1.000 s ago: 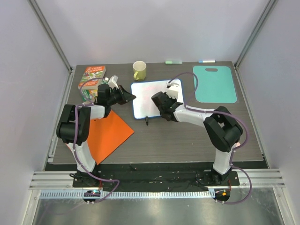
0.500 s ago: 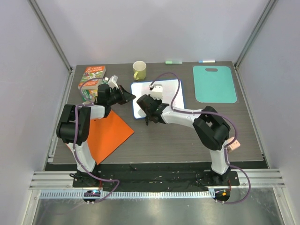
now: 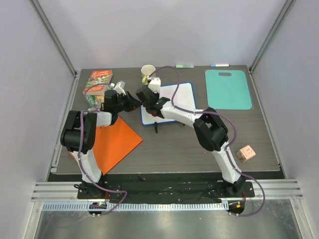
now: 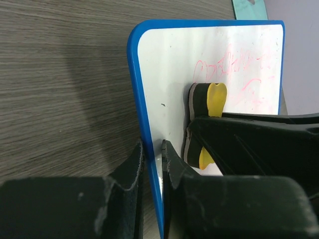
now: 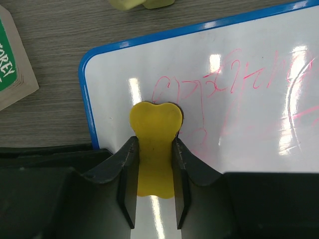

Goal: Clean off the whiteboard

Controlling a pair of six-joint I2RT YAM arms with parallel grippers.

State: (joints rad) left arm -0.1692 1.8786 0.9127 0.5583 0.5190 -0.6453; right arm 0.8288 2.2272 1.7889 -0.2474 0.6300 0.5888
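The whiteboard point(image 3: 174, 98) lies at the far middle of the tabletop point(image 3: 169, 149), its red scribbles point(image 5: 234, 74) spread over the glossy face. The left jaws pinch the board's blue left edge point(image 4: 137, 89), one finger on each side of it. The right jaws are closed on a yellow eraser point(image 5: 155, 119), which is pressed against the board just inside that same edge, right beside the left jaws and at the left end of the scribbles. The right arm point(image 3: 184, 117) stretches across the board's near side. A yellow mug point(image 3: 148, 73) stands just beyond the far left corner, books point(image 3: 99, 82) lie to the left, and an orange folder point(image 3: 115, 139) lies nearer. A teal cutting board point(image 3: 228, 88) lies to the right, and a pink block point(image 3: 245, 153) lies well apart.
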